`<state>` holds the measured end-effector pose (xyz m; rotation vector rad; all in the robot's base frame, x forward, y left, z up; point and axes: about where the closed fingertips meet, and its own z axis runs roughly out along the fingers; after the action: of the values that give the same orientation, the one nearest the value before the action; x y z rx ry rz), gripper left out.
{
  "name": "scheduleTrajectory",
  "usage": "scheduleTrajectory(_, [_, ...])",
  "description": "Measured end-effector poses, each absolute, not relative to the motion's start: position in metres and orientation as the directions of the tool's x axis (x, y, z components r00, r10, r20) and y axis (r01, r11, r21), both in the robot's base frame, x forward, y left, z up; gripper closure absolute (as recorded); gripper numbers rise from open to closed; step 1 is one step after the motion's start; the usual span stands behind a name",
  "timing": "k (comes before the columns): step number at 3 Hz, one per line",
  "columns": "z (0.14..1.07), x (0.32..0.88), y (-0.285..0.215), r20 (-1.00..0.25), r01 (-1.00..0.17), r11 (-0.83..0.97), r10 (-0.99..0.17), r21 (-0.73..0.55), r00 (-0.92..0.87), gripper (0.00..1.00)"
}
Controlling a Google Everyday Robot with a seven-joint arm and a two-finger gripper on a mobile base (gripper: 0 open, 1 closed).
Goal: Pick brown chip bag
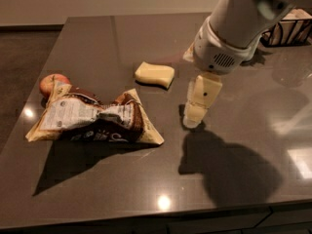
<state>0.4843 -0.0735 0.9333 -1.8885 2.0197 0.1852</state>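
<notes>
The pick has not begun in earnest: the brown chip bag [95, 121] lies flat and crumpled on the left part of the bench [146, 194], untouched, with its white label panel facing up. The tool [195, 112] hangs from the arm [234, 28] over bare bench to the right of the bag, clearly apart from it and well above the surface. Whether the tool is open or closed I cannot tell from this angle, but it carries nothing. Judging by this, the reach across, the descent onto the bag, the grip and the lift are all left to do. Between tool and bag the bench is bare, so a straight move to the left looks unobstructed. A pale yellow block [154, 74] sits a little farther back, near the tool's far-left side, and is best skirted. A red apple [50, 83] sits right at the bag's far-left corner, seemingly touching it, and could roll if the bag is dragged. The bag is close to the bench's left edge, with more room toward the near edge.
</notes>
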Motion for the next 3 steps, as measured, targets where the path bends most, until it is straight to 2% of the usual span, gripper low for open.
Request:
scheduleTrajectory(1, [0.905,0.497,-0.026,-0.398,-0.988,0.088,-0.917,-0.125,-0.031,0.0])
scheduleTrajectory(2, [0.889,0.486,0.027,-0.436,-0.992,0.024,-0.899,-0.126,0.034,0.0])
scheduleTrajectory(3, [0.882,0.471,0.055,-0.439,-0.99,-0.029,-0.894,-0.136,0.087,0.0])
